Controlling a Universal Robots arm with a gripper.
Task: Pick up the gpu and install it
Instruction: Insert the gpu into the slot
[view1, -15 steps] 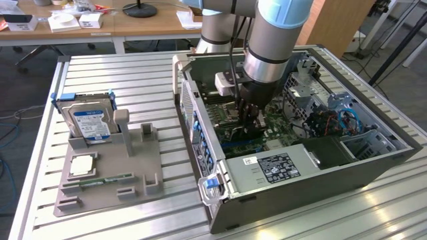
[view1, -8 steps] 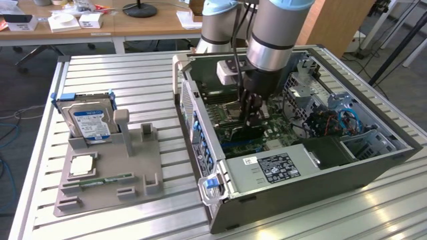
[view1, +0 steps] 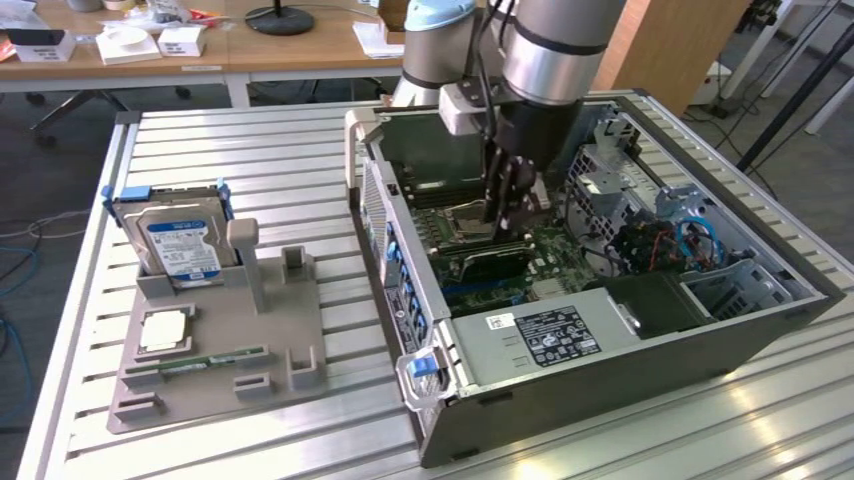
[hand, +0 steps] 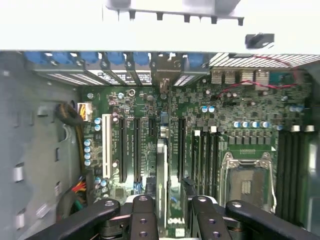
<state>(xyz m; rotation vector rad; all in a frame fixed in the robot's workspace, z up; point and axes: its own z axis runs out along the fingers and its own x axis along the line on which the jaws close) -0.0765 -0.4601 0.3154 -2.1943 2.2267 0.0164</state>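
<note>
The arm reaches straight down, its gripper (view1: 511, 205) pointing downward with fingers (hand: 142, 220) part open above a thin card

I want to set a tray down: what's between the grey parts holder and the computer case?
Nothing, just a bare strip of the slatted table, seen in the exterior view.

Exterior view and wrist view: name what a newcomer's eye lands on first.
The open computer case on the slatted table, with the arm reaching down into it. The gpu sits edge-on in its motherboard slot below the gripper. At the exterior view's left, a blue-labelled hard drive stands in a grey holder.
</note>
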